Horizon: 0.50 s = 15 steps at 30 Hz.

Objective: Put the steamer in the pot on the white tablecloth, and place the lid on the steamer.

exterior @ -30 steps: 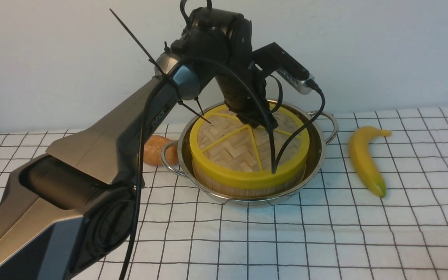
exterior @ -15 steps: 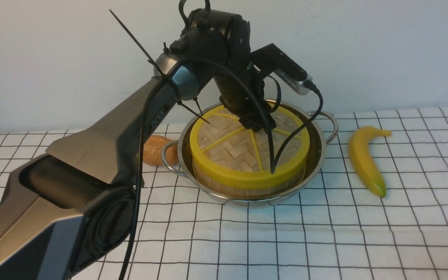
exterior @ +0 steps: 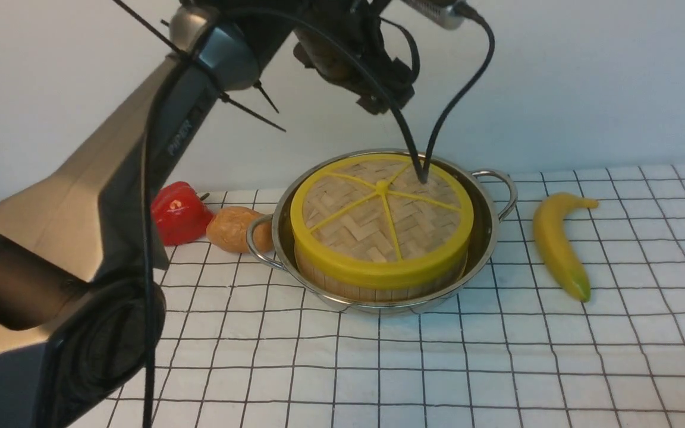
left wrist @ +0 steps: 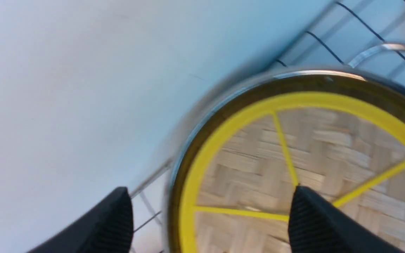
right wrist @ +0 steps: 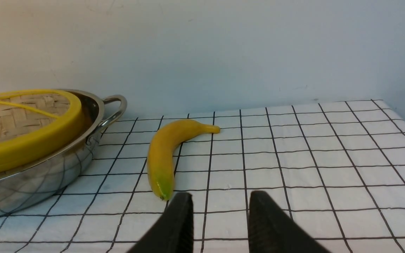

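The lid (exterior: 382,215) sits flat on the steamer (exterior: 378,279) inside the pot (exterior: 488,223), near the far edge of the white tablecloth (exterior: 497,356). Above it hangs the left gripper (left wrist: 209,218), jaws spread wide, holding nothing. The right gripper (right wrist: 220,218), jaws partly apart and empty, hovers well away from the banana (right wrist: 165,151) beside the pot.

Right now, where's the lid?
Front view: the lid sits flat on the steamer inside the pot, mid-table, between the potato on the robot's left and the banana on its right.
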Motion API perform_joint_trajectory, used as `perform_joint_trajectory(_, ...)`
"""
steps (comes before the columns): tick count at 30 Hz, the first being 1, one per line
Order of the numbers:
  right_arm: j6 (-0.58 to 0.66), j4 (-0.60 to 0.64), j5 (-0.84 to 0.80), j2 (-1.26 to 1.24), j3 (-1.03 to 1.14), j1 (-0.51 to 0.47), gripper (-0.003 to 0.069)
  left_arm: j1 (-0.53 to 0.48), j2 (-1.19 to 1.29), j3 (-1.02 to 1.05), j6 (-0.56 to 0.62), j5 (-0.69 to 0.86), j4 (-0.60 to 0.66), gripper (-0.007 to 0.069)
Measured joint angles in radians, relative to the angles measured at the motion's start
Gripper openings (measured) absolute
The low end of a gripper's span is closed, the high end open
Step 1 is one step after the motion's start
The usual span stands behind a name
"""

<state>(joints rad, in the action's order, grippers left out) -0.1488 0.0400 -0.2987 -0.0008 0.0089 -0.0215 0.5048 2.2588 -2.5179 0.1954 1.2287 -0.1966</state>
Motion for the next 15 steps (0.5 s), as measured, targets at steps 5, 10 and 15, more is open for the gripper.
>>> perform_joint_trajectory(5, 0.000, 0.000, 0.000, 0.000, 0.000, 0.000, 0.0244, 0.000, -0.049, 0.000, -0.105, 0.000, -0.042, 0.0455)
perform_joint_trajectory(10, 0.000, 0.000, 0.000, 0.000, 0.000, 0.000, 0.0244, 0.000, -0.061, -0.010, -0.131, 0.000, -0.049, 0.0366)
perform_joint_trajectory(15, 0.000, 0.000, 0.000, 0.000, 0.000, 0.000, 0.0244, 0.000, -0.061, -0.010, -0.143, 0.000, -0.062, 0.0286)
